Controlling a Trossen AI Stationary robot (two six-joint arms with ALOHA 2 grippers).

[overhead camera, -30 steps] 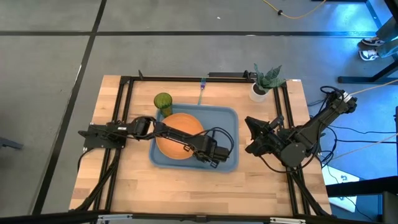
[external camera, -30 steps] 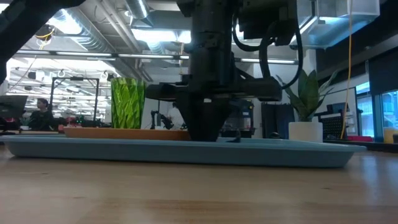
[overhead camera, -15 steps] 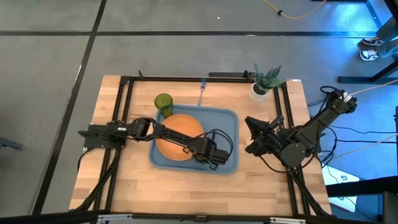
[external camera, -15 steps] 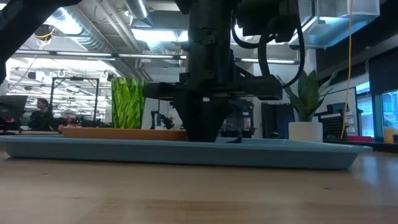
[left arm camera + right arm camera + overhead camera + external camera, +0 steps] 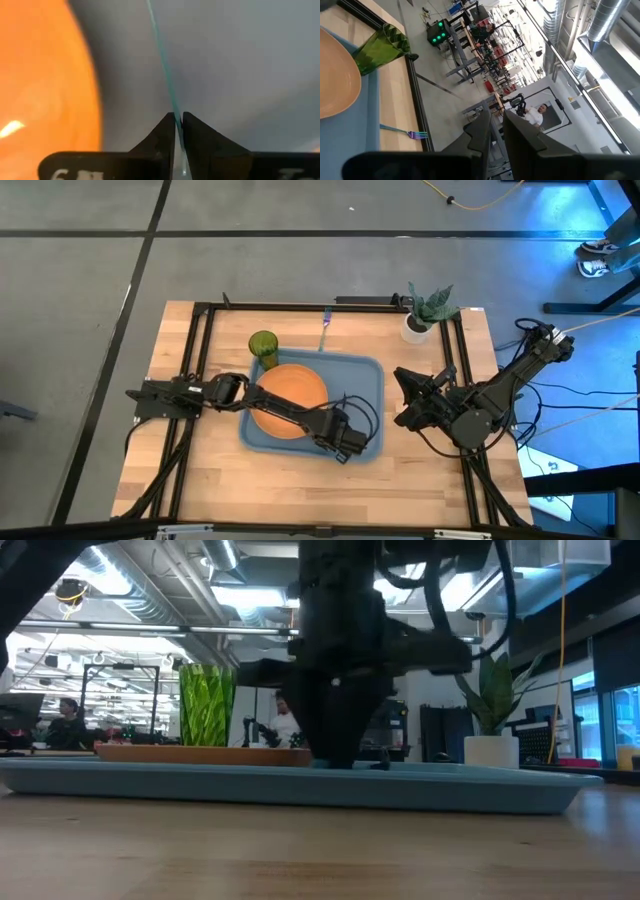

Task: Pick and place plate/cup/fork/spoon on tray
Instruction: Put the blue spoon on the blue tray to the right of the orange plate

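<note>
Pinching the spoon's (image 5: pixel 162 65) slim teal handle between nearly touching fingers, the left claw (image 5: pixel 343 442) sits low inside the tray (image 5: pixel 365 370), just beside the plate (image 5: pixel 290 395) that already lies there. Judging by this, the spoon is being set down on the tray floor; next the fingers must part and lift straight up without dragging it. The cup stands inside the tray at its far-left corner and the fork (image 5: pixel 325 326) lies just beyond its far rim. The right claw (image 5: pixel 405 395) waits off the tray's right side, fingers narrowly apart and empty.
</note>
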